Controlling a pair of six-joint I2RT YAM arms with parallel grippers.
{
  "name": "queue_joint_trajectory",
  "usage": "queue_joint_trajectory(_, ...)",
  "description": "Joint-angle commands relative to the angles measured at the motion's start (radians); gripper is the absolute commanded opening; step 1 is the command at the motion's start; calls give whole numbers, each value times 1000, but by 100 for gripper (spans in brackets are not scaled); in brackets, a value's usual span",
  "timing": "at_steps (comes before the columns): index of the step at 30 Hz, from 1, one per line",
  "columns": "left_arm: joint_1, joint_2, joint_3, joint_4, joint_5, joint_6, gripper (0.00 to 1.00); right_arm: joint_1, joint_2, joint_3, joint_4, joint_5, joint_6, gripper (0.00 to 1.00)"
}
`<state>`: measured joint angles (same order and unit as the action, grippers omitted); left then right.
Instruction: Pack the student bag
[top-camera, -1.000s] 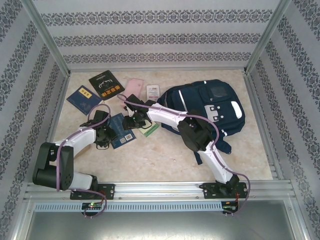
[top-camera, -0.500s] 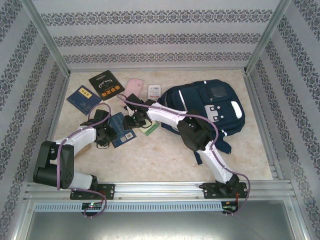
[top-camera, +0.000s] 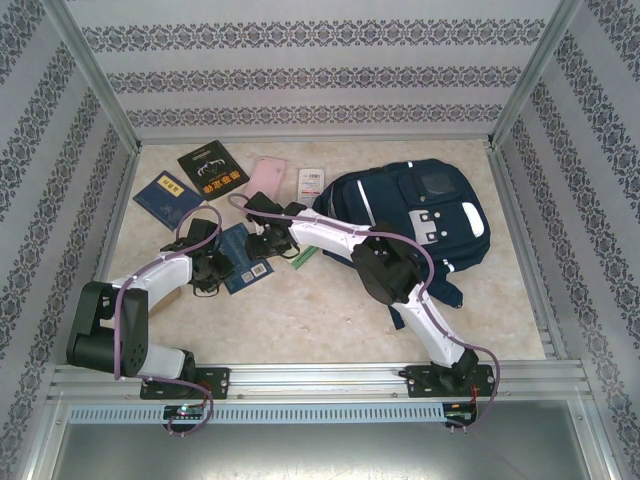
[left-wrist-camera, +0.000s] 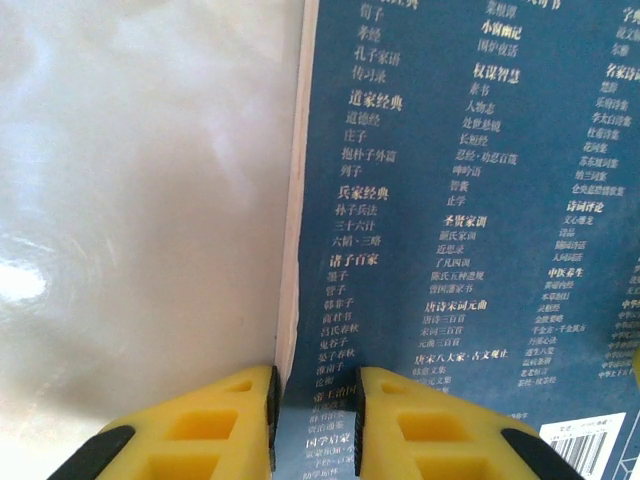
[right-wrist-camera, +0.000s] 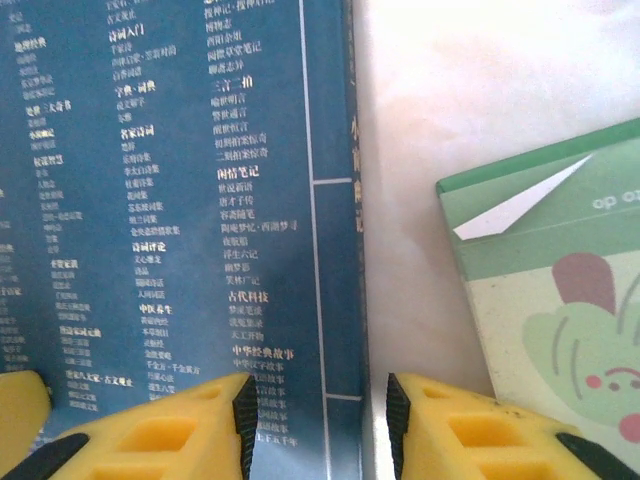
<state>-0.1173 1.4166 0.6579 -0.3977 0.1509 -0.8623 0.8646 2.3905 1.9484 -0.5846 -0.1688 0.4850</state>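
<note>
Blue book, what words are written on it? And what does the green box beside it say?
On the blue book: "道家经典"
"兵家经典"
"诸子百家"
"权谋智慧"
"古代科技"
On the green box: "op c", cut off at the picture's edge
The book's smaller lines and the barcode digits are too small to read.

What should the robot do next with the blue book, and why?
Probably close both grippers on the blue book. The left gripper straddles one edge and the right gripper the other, jaws partly open. The book needs a firm grip before going to the student bag.
</note>
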Motion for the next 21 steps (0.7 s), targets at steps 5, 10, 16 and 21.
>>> queue_joint_trajectory(5,5,61,-50,-22,-12,26,25,-21,44,4,-53,-75,-20,42)
queue_joint_trajectory(10,4,59,-68,15,26,15,25,3,81,35,-11,-278,10,42)
queue_joint_trajectory(16,4,44,-75,46,63,12,25,6,44,15,112,-512,91,38)
queue_joint_trajectory(21,4,21,-79,53,75,9,25,-5,-42,-44,273,-655,190,36)
